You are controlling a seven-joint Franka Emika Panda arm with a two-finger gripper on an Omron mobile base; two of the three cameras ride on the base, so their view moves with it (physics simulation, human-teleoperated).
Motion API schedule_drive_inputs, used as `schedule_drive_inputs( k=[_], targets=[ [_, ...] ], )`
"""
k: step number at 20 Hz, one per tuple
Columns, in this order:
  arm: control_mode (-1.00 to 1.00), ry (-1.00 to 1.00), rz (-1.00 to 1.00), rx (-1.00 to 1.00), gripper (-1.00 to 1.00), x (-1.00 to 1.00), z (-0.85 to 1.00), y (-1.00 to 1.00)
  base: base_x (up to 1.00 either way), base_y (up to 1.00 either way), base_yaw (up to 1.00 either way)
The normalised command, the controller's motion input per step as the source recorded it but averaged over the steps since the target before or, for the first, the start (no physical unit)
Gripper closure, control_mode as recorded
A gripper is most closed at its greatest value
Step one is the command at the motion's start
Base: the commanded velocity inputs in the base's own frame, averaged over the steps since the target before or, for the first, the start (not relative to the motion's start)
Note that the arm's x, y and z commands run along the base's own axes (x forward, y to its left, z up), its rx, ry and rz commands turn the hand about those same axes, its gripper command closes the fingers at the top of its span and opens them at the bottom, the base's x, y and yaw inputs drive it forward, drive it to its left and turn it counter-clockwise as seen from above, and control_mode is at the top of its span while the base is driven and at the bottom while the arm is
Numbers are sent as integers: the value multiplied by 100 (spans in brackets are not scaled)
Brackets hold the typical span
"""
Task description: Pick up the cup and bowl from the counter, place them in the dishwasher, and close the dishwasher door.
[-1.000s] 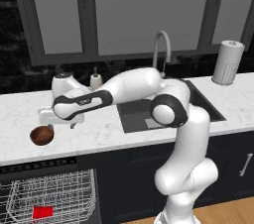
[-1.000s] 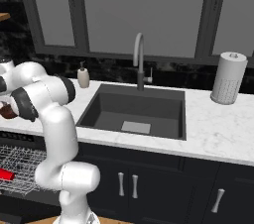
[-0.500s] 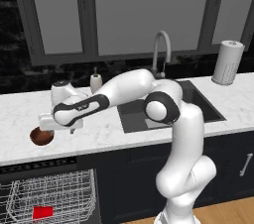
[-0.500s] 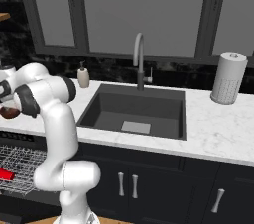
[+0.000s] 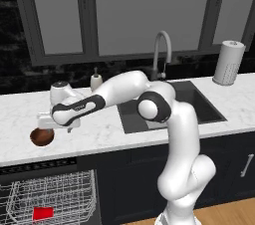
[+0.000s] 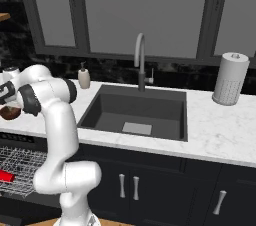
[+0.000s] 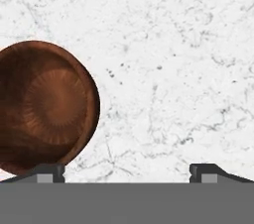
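Now dropping lower toward the bowl (image 5: 42, 137) than half a second ago, gripper (image 7: 126, 171) spread wide, empty; bowl sitting on counter (image 5: 109, 129) off to one fingertip's side, needing recentring before grasping; cup (image 5: 43, 213) already lying in dishwasher (image 5: 47, 200) rack.

Three tall grey-framed windows (image 5: 130, 12) stand above a black marbled backsplash (image 5: 30, 77). An inset dark sink (image 6: 135, 112) sits under a curved grey faucet (image 6: 140, 60). A white paper towel roll (image 6: 229, 78) stands to its right, a beige soap dispenser (image 6: 83, 77) to its left. Dark cabinet doors (image 6: 150, 187) with silver handles run below, above a wooden floor (image 5: 229, 214).
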Motion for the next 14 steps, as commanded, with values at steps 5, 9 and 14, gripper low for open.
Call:
schedule_drive_inputs(
  k=[5,9,14],
  targets=[
    [-100,0,0,-2,-100,22,0,49,0,0,0],
    [-100,0,0,0,-100,34,-19,9,0,0,0],
    [-100,0,0,0,-100,31,-18,7,0,0,0]
  ],
)
